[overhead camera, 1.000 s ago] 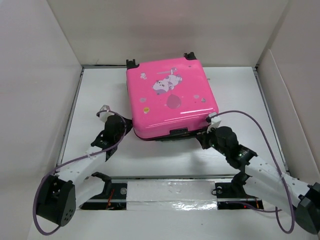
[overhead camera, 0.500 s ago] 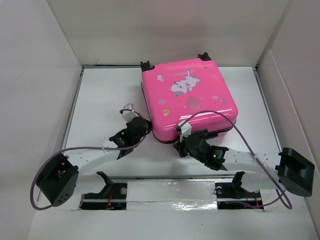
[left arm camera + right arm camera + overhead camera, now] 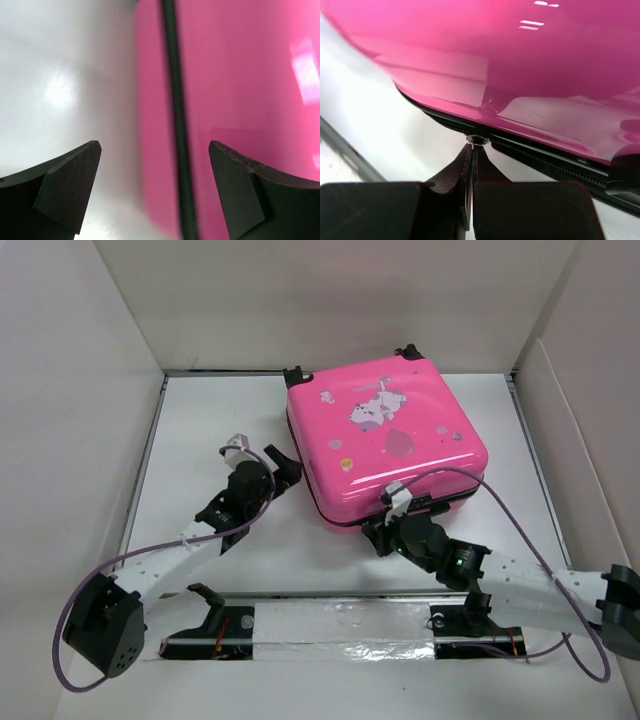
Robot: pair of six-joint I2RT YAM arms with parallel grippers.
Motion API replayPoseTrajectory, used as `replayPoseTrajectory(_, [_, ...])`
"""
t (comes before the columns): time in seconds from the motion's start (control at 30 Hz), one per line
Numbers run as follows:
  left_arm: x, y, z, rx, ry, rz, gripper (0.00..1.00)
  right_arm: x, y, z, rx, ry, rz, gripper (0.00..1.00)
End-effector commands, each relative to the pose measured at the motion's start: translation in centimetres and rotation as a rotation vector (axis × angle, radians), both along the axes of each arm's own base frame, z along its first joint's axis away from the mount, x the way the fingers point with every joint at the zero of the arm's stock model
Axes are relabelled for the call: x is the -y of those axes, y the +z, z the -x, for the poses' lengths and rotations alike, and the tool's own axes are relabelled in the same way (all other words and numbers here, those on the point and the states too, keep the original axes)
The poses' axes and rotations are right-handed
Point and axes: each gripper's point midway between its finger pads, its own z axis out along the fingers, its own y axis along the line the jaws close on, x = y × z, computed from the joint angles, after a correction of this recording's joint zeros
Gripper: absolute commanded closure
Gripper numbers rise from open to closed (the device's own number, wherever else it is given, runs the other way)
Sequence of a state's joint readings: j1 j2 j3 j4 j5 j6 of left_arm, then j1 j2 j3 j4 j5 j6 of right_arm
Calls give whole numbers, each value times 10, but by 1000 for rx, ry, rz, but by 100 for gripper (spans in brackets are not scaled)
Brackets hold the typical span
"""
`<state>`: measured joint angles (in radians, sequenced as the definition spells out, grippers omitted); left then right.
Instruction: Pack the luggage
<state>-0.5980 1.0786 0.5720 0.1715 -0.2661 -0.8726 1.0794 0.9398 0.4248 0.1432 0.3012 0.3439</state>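
the right pincer (image 3: 383, 530) sits nearest, at the near edge of the luggage (image 3: 385, 445). its fingers are pressed together, and in the wrist view the right pincer (image 3: 472, 148) pinches a small silvery zipper pull (image 3: 477, 139) on the black zipper trim (image 3: 545, 156) under the pink shell (image 3: 520, 50). a little farther, the left pincer (image 3: 280, 465) is spread wide and holds nothing, just beside the luggage's left side; its own camera shows the seam (image 3: 172, 100) between its open fingers (image 3: 70, 180). the closed luggage lies flat on the white table (image 3: 200, 430), right of centre, with its black wheels (image 3: 293, 373) at the far edge.
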Motion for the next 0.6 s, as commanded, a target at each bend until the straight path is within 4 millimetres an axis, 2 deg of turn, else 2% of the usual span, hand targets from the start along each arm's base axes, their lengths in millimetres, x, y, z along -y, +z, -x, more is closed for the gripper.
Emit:
replayPoseTrajectory(0.0, [6,115,-38,288,-1,250,11,-6,76,11,100,102,-233,100])
replayPoseTrajectory(0.03, [4,119,-43,291,-5,250,10,4,69,12,84,97,-195,100])
replayPoseTrajectory(0.07, [1,121,-50,296,5,246,10,12,71,9,98,84,-180,100])
replayPoseTrajectory(0.1, [-6,115,-63,284,31,229,10,29,81,1,126,37,-197,100])
replayPoseTrajectory(0.13, [-5,129,-71,305,23,238,9,40,75,-1,116,16,-167,100])
replayPoseTrajectory(0.17, [-6,131,-79,306,27,235,9,50,72,-3,121,-3,-146,100])
replayPoseTrajectory(0.2, [-9,119,-95,277,46,210,9,58,71,-5,121,-18,-138,100])
replayPoseTrajectory(0.23, [-8,134,-107,297,42,219,8,70,72,-8,123,-37,-136,100])
replayPoseTrajectory(0.27, [-7,130,-117,282,39,212,8,75,72,-9,128,-45,-133,100])
replayPoseTrajectory(0.3, [-3,125,-136,255,36,204,8,78,71,-9,128,-44,-137,100])
replayPoseTrajectory(0.4, [9,103,-166,193,17,191,8,81,68,-6,121,-18,-150,100])
replayPoseTrajectory(0.47, [10,95,-178,176,22,194,7,81,64,-6,113,-2,-143,100])
replayPoseTrajectory(0.5, [18,86,-184,163,-6,205,7,81,63,-4,110,5,-142,100])
replayPoseTrajectory(0.57, [23,88,-192,173,-16,225,6,80,61,-2,102,21,-127,100])
